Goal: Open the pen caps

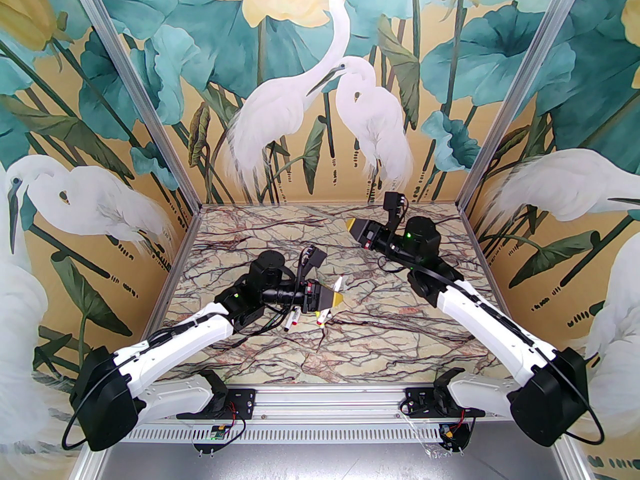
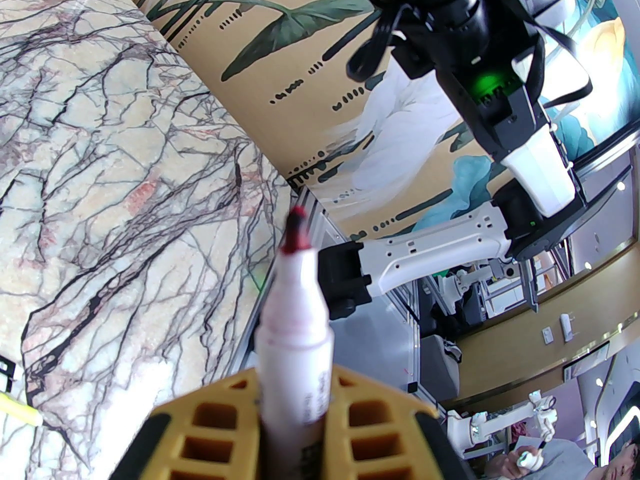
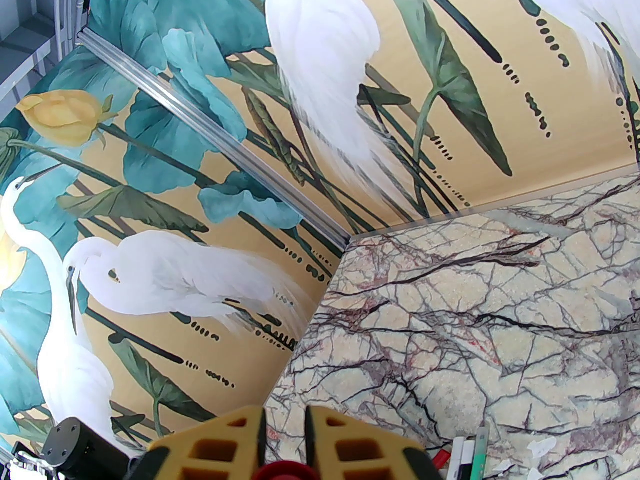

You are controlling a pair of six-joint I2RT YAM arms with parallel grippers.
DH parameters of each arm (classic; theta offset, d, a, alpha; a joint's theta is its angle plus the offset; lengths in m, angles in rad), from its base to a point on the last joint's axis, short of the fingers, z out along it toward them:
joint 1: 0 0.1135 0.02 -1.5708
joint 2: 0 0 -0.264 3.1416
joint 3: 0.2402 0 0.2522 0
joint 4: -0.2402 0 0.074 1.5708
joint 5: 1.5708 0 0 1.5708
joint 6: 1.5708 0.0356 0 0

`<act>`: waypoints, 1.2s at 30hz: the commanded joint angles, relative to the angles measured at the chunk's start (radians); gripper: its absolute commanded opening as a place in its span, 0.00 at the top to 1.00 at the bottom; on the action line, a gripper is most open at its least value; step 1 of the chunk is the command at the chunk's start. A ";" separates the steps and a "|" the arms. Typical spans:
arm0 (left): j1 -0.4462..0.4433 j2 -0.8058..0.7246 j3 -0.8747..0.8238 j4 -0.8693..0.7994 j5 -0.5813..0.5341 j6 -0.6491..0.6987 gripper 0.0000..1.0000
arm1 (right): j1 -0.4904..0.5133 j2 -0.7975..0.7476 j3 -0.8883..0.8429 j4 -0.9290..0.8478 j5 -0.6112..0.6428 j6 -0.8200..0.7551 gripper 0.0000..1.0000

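My left gripper (image 1: 336, 298) hovers low over the middle of the marble table (image 1: 400, 328). In the left wrist view, the left gripper (image 2: 296, 380) is shut on a white pen (image 2: 295, 318) whose red nib (image 2: 296, 225) is bare and points away from the fingers. My right gripper (image 1: 353, 226) is raised over the back of the table. In the right wrist view, the right gripper (image 3: 284, 415) is shut on a red pen cap (image 3: 287, 470), which is only partly visible. More pens (image 1: 292, 318) lie on the table under the left gripper.
A yellow pen end (image 2: 20, 410) lies left of the held pen. Several pens (image 3: 465, 453) and small white bits (image 3: 537, 448) lie at the lower right of the right wrist view. Painted walls (image 1: 320, 93) close in the left, back and right sides.
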 commanded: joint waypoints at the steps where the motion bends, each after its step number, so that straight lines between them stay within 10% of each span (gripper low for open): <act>1: 0.008 -0.048 0.051 -0.147 -0.136 0.081 1.00 | 0.006 0.003 0.035 -0.138 0.046 -0.046 0.86; 17: 0.134 -0.090 0.271 -0.598 -0.301 0.329 1.00 | 0.003 0.074 0.096 -0.733 0.316 -0.346 0.85; 36: 0.312 -0.112 0.267 -0.674 -0.324 0.403 0.99 | -0.102 0.588 0.361 -0.865 0.358 -0.468 0.85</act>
